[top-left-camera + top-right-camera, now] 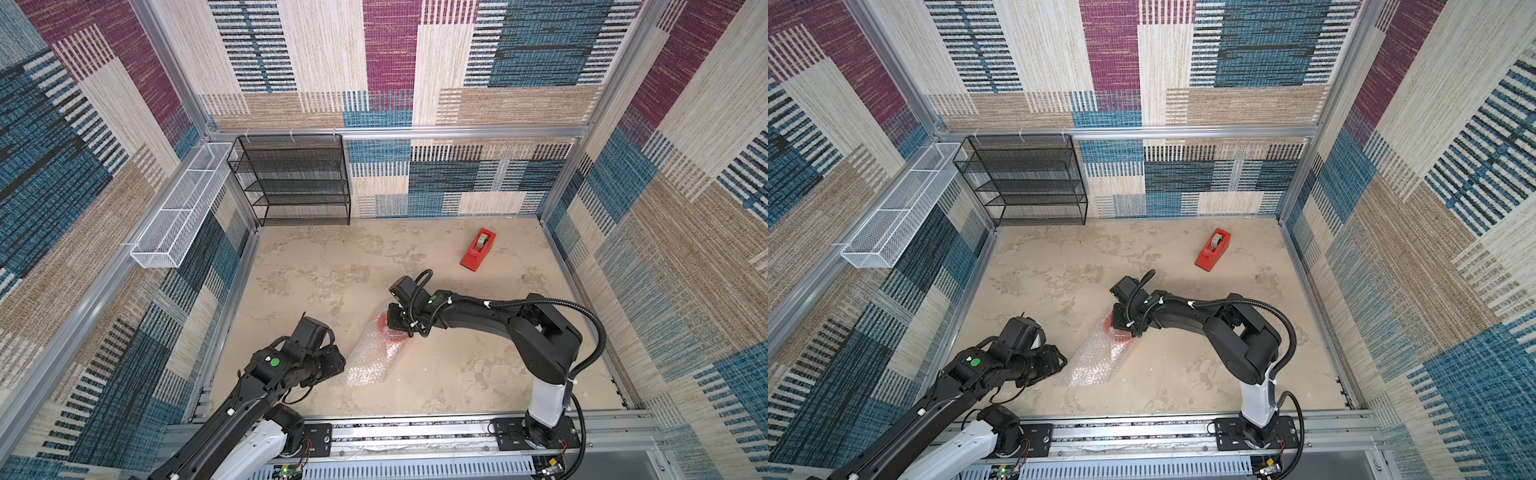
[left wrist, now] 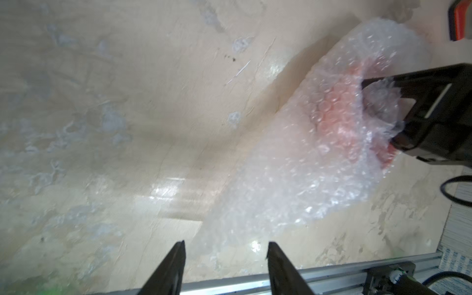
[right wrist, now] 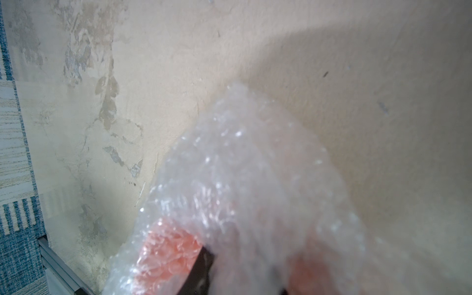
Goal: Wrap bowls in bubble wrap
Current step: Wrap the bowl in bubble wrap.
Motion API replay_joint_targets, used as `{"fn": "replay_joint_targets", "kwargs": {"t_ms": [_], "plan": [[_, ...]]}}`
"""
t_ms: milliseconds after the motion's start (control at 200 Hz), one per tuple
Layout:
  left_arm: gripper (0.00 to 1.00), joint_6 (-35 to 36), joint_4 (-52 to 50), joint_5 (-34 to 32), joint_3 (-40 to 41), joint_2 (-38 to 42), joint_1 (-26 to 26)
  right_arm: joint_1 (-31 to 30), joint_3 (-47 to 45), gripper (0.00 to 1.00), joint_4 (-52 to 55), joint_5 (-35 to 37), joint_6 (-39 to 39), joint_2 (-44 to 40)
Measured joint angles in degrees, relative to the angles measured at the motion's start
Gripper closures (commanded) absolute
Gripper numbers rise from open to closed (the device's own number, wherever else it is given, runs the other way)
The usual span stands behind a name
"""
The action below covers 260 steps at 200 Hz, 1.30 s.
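The orange bowl (image 1: 383, 325) (image 1: 1106, 325) lies mid-table under the clear bubble wrap (image 1: 370, 357) (image 1: 1094, 361), which is folded over it and trails toward the front left. In the left wrist view the bowl (image 2: 332, 109) glows pink through the bubble wrap (image 2: 293, 173). My right gripper (image 1: 395, 328) (image 2: 378, 109) points down and is shut on a bunch of wrap at the bowl. One dark finger (image 3: 201, 270) shows beside the bowl (image 3: 166, 255). My left gripper (image 2: 226, 246) (image 1: 343, 367) stands open at the wrap's near end, with nothing between its fingers.
A red tape dispenser (image 1: 478, 249) (image 1: 1212, 249) sits at the back right. A black mesh shelf (image 1: 295, 178) stands against the back wall and a white wire basket (image 1: 178, 208) hangs on the left wall. The metal rail (image 1: 415, 432) runs along the front.
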<state>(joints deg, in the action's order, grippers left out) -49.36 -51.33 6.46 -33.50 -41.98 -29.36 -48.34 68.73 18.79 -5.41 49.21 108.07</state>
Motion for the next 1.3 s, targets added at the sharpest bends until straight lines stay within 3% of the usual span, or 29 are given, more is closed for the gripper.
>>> {"fn": "replay_joint_targets", "kwargs": {"t_ms": [275,741,1127,1172,1247,1302], "plan": [[0.37,-3.19,-1.75,1.38,5.16,1.75,-0.81,-0.09,-0.02,0.77,-0.37,0.0,-0.2,0.26],[0.42,-3.45,8.22,1.84,9.75,-0.81,-2.64,-0.42,0.55,0.77,-1.33,0.0,-0.22,1.36],[0.63,-3.08,14.73,1.84,10.4,-5.33,-2.8,-0.72,0.87,0.77,-1.31,0.37,-0.2,1.57],[0.69,-3.08,14.95,1.86,10.58,-5.09,-2.8,-0.79,0.83,0.77,-1.33,0.46,-0.2,1.57],[0.91,-3.08,15.15,1.86,10.93,-4.7,-2.8,-0.83,0.68,0.77,-1.53,0.52,-0.2,1.51],[0.97,-3.08,15.17,1.9,11.08,-4.61,-2.93,-0.85,0.63,0.77,-1.6,0.52,-0.2,1.51]]}}
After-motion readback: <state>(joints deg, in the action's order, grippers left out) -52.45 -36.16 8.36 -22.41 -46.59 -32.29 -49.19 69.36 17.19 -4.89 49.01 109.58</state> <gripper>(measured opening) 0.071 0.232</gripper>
